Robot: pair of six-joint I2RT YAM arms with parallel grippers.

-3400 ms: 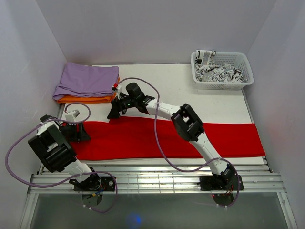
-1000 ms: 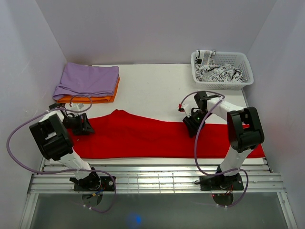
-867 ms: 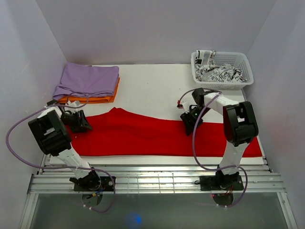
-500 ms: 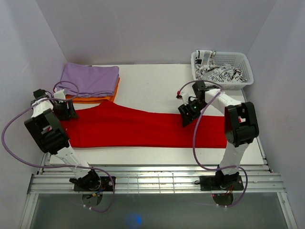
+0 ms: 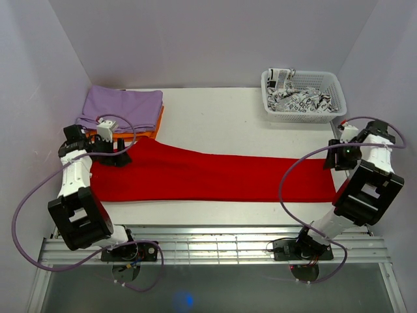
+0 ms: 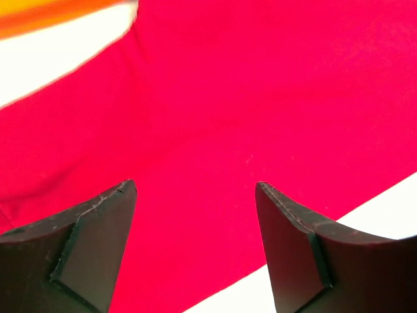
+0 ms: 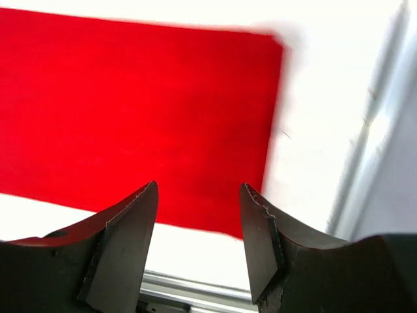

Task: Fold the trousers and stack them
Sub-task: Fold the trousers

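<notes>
The red trousers (image 5: 208, 176) lie flat in a long strip across the white table, waist end at the left, leg ends at the right. My left gripper (image 5: 120, 156) is open over the waist end; the left wrist view shows red cloth (image 6: 215, 117) under its spread fingers, nothing held. My right gripper (image 5: 333, 163) is open above the leg end by the right wall. The right wrist view shows the hem corner of the trousers (image 7: 130, 111) beyond the spread fingertips (image 7: 137, 202), nothing held.
A folded lilac cloth (image 5: 120, 107) lies on an orange cloth (image 5: 140, 132) at the back left, just behind the left gripper. A white basket (image 5: 301, 94) with black-and-white patterned cloth stands at the back right. Side walls stand close on both sides.
The right gripper has swung from mid-strip out to the far right leg end. The left gripper moved up and back over the waist end. The trousers shifted towards the back and lie straighter.
</notes>
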